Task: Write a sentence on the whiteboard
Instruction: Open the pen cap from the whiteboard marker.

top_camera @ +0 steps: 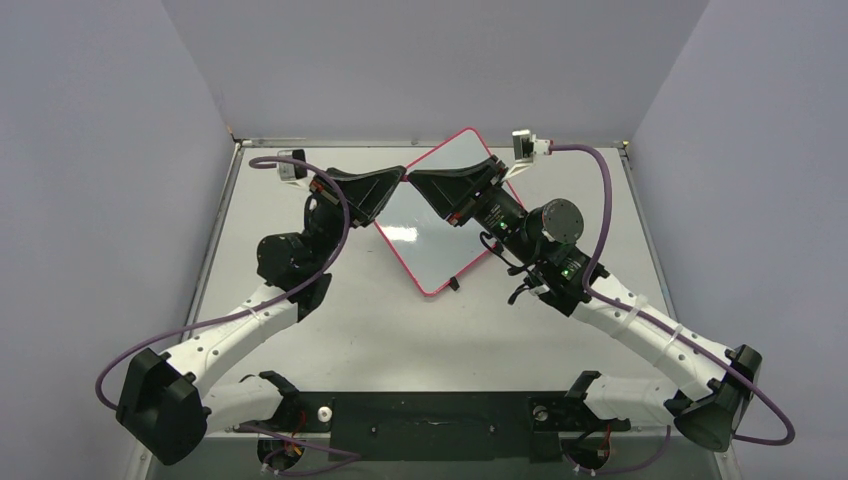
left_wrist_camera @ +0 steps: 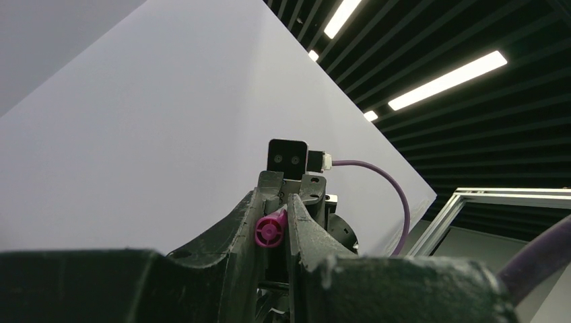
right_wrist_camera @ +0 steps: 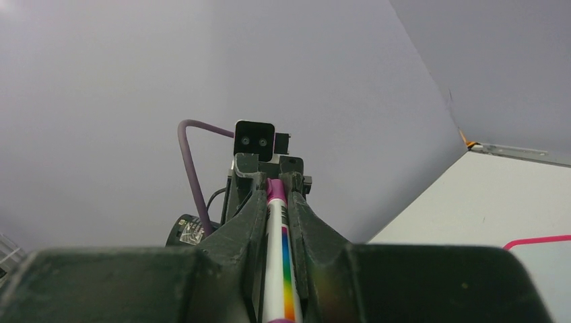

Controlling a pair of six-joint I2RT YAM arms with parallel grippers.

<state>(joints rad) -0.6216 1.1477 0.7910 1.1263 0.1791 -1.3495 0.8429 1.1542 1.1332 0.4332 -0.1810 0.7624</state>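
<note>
The whiteboard, white with a thin red rim, lies turned like a diamond on the table; its rim also shows low in the right wrist view. The sentence is out of view; the uncovered board looks blank. Above the board's far half the two grippers meet tip to tip. My left gripper is shut on the marker's magenta cap. My right gripper is shut on the marker's white barrel with a rainbow stripe, its magenta end pointing at the left gripper.
A small black thing sits at the board's near corner. Grey walls close in the table on the left, back and right. A purple cable loops over each arm. The arm bases stand on a black bar at the near edge.
</note>
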